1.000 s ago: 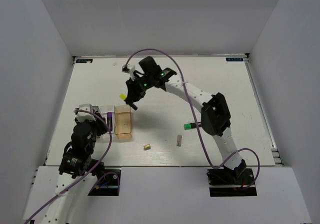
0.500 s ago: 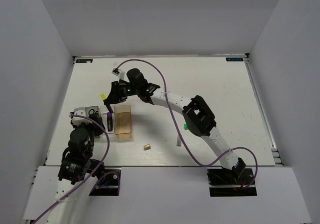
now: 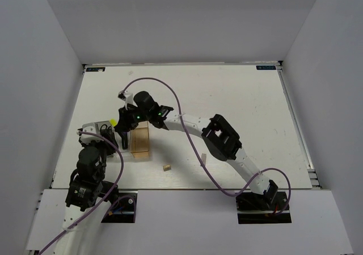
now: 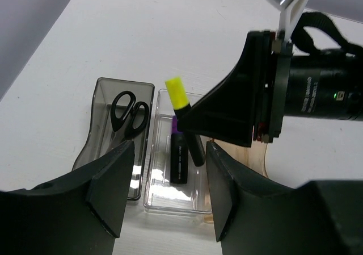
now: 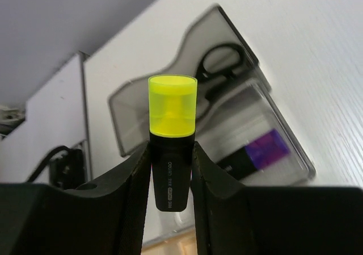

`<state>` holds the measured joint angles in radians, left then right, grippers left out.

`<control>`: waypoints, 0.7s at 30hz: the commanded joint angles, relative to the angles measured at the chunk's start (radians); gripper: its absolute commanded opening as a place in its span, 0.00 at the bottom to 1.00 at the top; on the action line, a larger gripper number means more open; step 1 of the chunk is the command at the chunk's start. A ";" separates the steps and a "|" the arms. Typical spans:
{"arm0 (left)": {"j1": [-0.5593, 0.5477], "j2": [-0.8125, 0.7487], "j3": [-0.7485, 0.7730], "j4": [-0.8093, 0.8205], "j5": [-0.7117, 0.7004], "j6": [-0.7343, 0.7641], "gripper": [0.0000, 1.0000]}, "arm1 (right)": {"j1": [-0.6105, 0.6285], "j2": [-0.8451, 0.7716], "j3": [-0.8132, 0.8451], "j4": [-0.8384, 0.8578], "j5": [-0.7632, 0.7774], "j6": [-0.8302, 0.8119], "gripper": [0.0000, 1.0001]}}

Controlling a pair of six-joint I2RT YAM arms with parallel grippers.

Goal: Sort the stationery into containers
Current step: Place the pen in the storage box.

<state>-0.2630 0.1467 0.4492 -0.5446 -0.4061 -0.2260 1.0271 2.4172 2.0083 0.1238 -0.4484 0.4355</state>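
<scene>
Right gripper [image 5: 172,153] pinching yellow-capped marker [image 5: 172,124] mid-barrel, hovering over clear box [image 4: 170,198], 9 o'clock of wooden box [image 3: 140,139]. Marker looking light, rigid, slick; barrel grip suiting. Left gripper [image 4: 167,170] gaping wide, carrying nothing.

**Camera set-up: three views**

Top external: fixed, high behind the arm bases [image 3: 119,201], facing down and forward; far off, takes in the whole surface [image 3: 238,96].
Left wrist: low and near, looks forward past the left hand [image 4: 169,153] onto the smoky box [image 4: 96,130] and clear box [image 4: 161,192].
Right wrist: very near, looks along the right hand [image 5: 171,153] at the same boxes from the right side.
All views share the yellow-capped marker [image 5: 172,113].
</scene>
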 commanded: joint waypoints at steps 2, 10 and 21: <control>0.007 -0.010 -0.009 0.012 -0.016 0.002 0.64 | -0.001 -0.043 -0.031 -0.052 0.060 -0.104 0.00; 0.007 -0.009 -0.009 0.011 -0.028 0.001 0.64 | 0.005 -0.063 -0.048 -0.082 0.042 -0.161 0.16; 0.007 0.005 -0.007 0.009 -0.022 0.004 0.64 | 0.030 -0.093 -0.002 -0.078 -0.019 -0.167 0.54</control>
<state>-0.2630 0.1425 0.4484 -0.5449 -0.4202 -0.2260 1.0435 2.4130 1.9652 0.0410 -0.4397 0.2863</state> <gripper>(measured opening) 0.635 0.540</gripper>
